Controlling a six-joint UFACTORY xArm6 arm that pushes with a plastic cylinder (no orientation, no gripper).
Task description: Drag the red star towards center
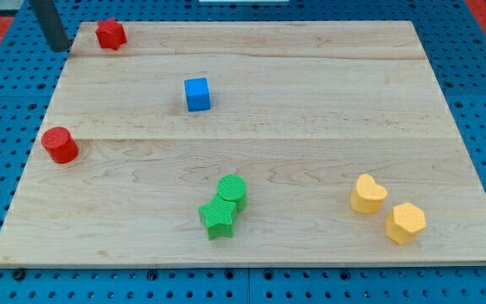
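Observation:
The red star (110,34) lies at the top left corner of the wooden board (310,127). My tip (60,48) is the lower end of the dark rod at the view's top left, just off the board's left edge. It stands to the left of the red star, with a gap between them. A red cylinder (60,145) sits at the board's left edge, lower down.
A blue cube (197,94) lies left of centre in the upper half. A green cylinder (233,189) touches a green star (218,217) near the bottom middle. Two yellow blocks, a heart-like one (367,193) and a hexagon (406,223), sit at the bottom right.

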